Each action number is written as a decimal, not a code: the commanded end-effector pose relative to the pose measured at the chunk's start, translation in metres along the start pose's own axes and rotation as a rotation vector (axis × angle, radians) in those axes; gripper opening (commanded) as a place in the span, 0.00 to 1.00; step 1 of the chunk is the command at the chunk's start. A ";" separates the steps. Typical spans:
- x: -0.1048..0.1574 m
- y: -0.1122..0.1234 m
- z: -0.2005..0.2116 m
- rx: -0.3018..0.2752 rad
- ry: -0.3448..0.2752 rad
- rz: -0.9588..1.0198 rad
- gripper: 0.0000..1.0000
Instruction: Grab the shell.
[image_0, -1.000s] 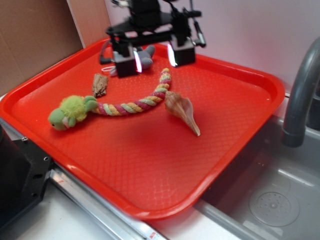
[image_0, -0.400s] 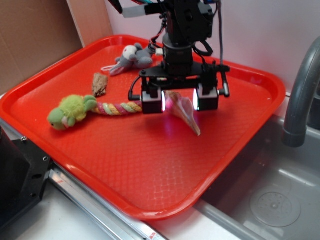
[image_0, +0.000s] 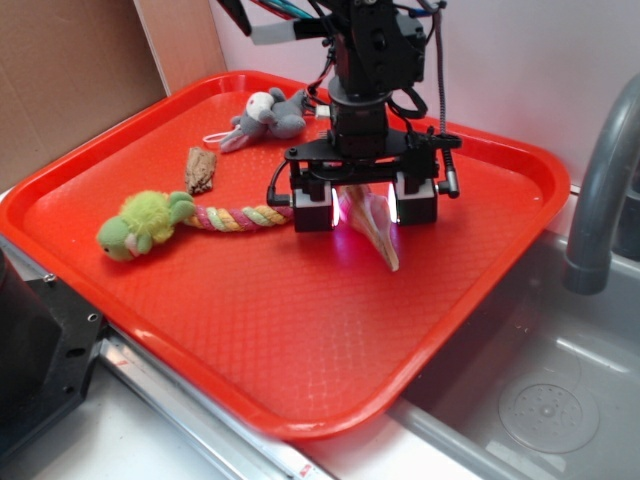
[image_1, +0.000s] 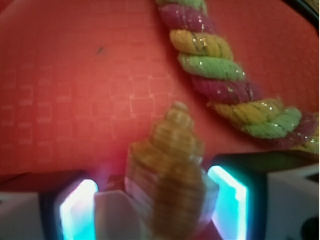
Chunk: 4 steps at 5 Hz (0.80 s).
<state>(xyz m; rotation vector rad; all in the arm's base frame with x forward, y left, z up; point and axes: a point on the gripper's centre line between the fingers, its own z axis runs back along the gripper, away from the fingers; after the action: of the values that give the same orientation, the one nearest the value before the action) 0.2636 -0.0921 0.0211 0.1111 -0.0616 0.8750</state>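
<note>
**Gripper settles over the shell**

Since the earlier frames the arm has swung from the back of the tray, near the grey plush, forward to the shell and has come slightly lower around it.

Exterior view: the gripper hangs straight down over the red tray, its two lit finger blocks standing on either side of the shell. The shell lies toward the tray's right half, its pale tip pointing at the near right rim and poking out below the fingers. Left of the shell runs the rope toy with its green fuzzy head; the grey plush mouse and a brown bark-like chunk lie behind that, well apart from the shell. A grey faucet stands off the tray's right edge.

Wrist view: the shell fills the gap between the glowing fingers, its ribbed whorl centred, the rope toy just beyond it. The jaws stand wide with a gap showing on each side of the shell, so nothing is gripped yet. Straddling the broad whorl looks deliberate: closing there should give a surer hold than at the thin tip.
</note>
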 end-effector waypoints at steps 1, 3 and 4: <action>0.010 0.022 0.051 -0.066 0.000 -0.123 0.00; 0.020 0.048 0.111 -0.199 0.202 -0.481 0.00; 0.014 0.056 0.139 -0.241 0.177 -0.632 0.00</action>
<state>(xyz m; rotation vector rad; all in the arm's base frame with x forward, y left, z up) 0.2130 -0.0727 0.1507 -0.1426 0.1054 0.2544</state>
